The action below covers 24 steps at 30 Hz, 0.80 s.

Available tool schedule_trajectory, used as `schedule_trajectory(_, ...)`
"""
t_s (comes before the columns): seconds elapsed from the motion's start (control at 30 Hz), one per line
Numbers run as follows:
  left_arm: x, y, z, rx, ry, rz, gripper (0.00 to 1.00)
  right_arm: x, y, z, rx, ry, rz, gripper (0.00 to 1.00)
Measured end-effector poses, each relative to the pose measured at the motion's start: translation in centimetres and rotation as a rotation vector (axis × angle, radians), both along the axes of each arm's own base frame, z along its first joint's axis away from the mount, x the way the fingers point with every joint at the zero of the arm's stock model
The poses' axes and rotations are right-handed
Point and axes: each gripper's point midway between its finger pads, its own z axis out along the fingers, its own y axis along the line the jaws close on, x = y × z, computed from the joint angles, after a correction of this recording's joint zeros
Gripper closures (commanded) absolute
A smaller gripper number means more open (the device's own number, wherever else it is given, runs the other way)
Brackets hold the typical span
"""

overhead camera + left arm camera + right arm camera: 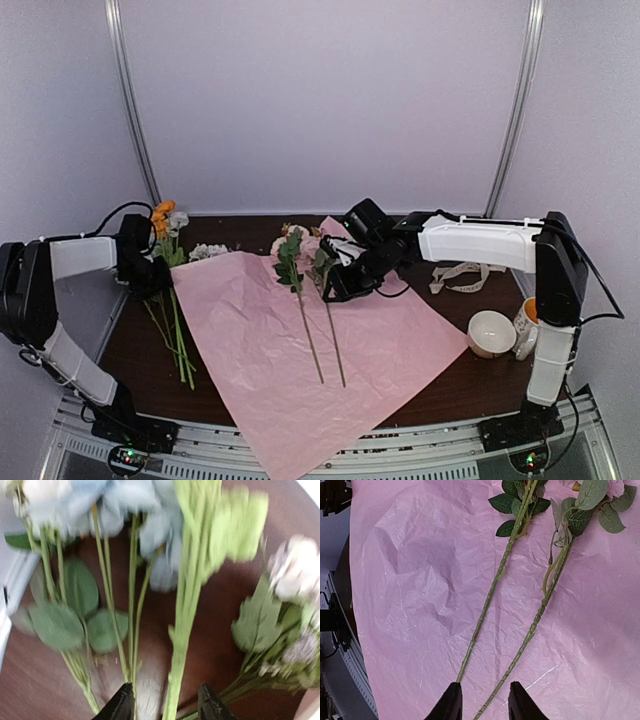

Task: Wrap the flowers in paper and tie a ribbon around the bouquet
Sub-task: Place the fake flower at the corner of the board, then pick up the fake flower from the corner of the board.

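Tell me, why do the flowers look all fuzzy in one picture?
Left wrist view: blur smears the flowers, probably from movement. Right wrist view: sharp, every crinkle in the pink paper shows. Top external view: clear and evenly lit.

Two flowers (289, 268) lie on the paper (250, 340); a bunch (178, 335) lies left.

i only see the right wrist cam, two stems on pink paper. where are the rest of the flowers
Observer: A bunch lies on the bare table left of the paper, at the left gripper.
Operator: is it gripping them
Observer: No, its fingers stand apart with stems between.
Operator: anything to tie with
Observer: A cream ribbon lies right of the paper, behind a white cup.
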Motion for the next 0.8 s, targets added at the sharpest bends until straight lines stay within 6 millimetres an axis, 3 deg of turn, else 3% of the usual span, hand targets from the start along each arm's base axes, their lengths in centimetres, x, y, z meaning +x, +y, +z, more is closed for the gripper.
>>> schedule_trajectory(0.1, 2.2, 1.4, 1.1, 0.005, -0.047, 0.025, 0.55, 0.1, 0.1, 0.1, 0.002, -0.004, 0.002, 0.67)
schedule_trajectory(0.23, 3.3, 2.4, 0.1, 0.004, -0.030, 0.039, 0.56, 0.1, 0.0, 0.1, 0.002, -0.004, 0.001, 0.67)
schedule_trajectory(0.43, 6.7, 2.2, -0.6, -0.011, -0.024, 0.012, 0.63, 0.0, 0.0, 0.1, -0.002, -0.002, 0.002, 0.68)
schedule_trajectory(0.8, 10.3, 0.6, 2.1, -0.034, -0.092, -0.098, 0.78, -0.1, -0.1, 0.0, -0.009, -0.001, 0.009, 0.68)
